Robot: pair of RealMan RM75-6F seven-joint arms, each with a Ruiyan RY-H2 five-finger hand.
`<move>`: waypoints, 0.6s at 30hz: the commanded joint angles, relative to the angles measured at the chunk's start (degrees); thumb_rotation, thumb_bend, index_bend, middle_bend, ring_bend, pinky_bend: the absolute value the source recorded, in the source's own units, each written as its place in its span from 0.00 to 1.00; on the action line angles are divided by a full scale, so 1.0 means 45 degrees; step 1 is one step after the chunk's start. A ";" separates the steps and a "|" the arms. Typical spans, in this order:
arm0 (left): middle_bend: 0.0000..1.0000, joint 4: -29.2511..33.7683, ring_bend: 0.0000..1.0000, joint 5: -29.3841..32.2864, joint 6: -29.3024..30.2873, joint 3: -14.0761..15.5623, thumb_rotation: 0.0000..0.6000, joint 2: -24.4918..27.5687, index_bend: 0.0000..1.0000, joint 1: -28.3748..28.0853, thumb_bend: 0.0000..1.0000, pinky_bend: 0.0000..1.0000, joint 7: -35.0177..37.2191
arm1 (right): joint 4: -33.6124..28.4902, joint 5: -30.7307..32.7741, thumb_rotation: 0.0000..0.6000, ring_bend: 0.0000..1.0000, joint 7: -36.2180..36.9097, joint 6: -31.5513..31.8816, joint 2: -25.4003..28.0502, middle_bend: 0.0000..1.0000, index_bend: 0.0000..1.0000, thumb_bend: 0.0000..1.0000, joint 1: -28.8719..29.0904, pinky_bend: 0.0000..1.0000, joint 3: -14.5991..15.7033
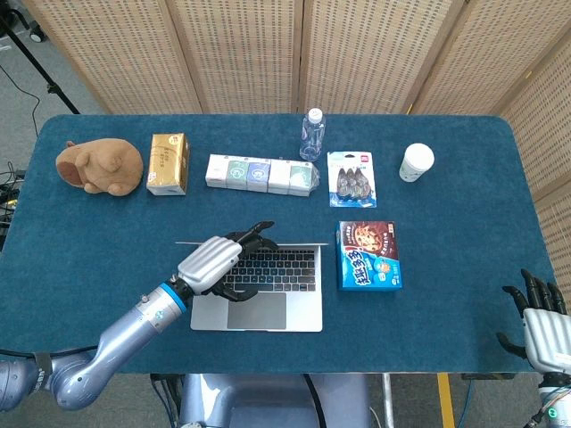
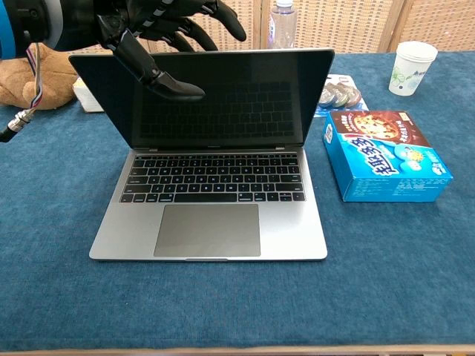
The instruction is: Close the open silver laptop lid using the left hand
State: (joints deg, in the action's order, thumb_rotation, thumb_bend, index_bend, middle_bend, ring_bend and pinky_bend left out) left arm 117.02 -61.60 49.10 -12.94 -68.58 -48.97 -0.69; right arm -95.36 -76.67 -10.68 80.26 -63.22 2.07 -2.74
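The silver laptop (image 1: 259, 290) lies open at the table's front centre, its dark screen (image 2: 223, 104) tilted a little toward the keyboard (image 2: 214, 178). My left hand (image 1: 219, 259) rests over the lid's top edge near its middle, fingers hooked behind the lid and the thumb in front of the screen. In the chest view the left hand (image 2: 159, 33) shows at the upper left with its thumb lying across the screen. My right hand (image 1: 542, 328) hangs off the table's front right corner with spread fingers and holds nothing.
A blue snack box (image 1: 368, 256) lies just right of the laptop. Behind it stand a row of cartons (image 1: 261, 174), a gold box (image 1: 168, 162), a plush toy (image 1: 100, 167), a water bottle (image 1: 311, 134), a blister pack (image 1: 351, 178) and a paper cup (image 1: 416, 162).
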 commanded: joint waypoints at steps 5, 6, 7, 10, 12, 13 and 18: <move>0.05 0.0424 0.17 0.0084 -0.0094 0.0111 1.00 0.0167 0.23 0.0059 0.25 0.22 0.0127 | -0.0034 0.0011 1.00 0.00 -0.0006 0.0014 0.0023 0.00 0.22 0.24 -0.0030 0.00 0.0019; 0.05 0.0515 0.17 0.0068 -0.0109 0.0121 1.00 0.0208 0.23 0.0072 0.25 0.22 0.0162 | -0.0042 0.0010 1.00 0.00 -0.0005 0.0017 0.0027 0.00 0.22 0.24 -0.0035 0.00 0.0022; 0.05 0.0598 0.17 0.0052 -0.0125 0.0132 1.00 0.0246 0.23 0.0086 0.25 0.22 0.0202 | -0.0047 0.0013 1.00 0.00 -0.0010 0.0020 0.0033 0.00 0.22 0.24 -0.0041 0.00 0.0026; 0.05 0.0833 0.17 -0.0059 -0.0137 0.0197 1.00 0.0364 0.23 0.0129 0.25 0.22 0.0217 | -0.0067 0.0022 1.00 0.00 -0.0005 0.0029 0.0053 0.00 0.22 0.24 -0.0057 0.00 0.0030; 0.05 0.1132 0.17 -0.0212 -0.0165 0.0349 1.00 0.0450 0.23 0.0205 0.25 0.22 0.0201 | -0.0096 0.0053 1.00 0.00 -0.0004 0.0017 0.0072 0.00 0.22 0.24 -0.0080 0.00 0.0049; 0.05 0.1182 0.17 -0.0239 -0.0168 0.0381 1.00 0.0474 0.23 0.0224 0.25 0.22 0.0208 | -0.0104 0.0061 1.00 0.00 -0.0005 0.0010 0.0076 0.00 0.22 0.24 -0.0083 0.00 0.0053; 0.05 0.1323 0.17 -0.0317 -0.0211 0.0552 1.00 0.0521 0.23 0.0276 0.25 0.22 0.0175 | -0.0118 0.0080 1.00 0.00 -0.0002 0.0001 0.0086 0.00 0.22 0.24 -0.0102 0.00 0.0067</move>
State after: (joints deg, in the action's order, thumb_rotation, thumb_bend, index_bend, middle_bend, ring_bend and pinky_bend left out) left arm 122.94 -63.00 48.16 -10.49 -66.25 -47.75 0.12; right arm -95.90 -76.32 -10.69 80.26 -62.84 1.61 -2.43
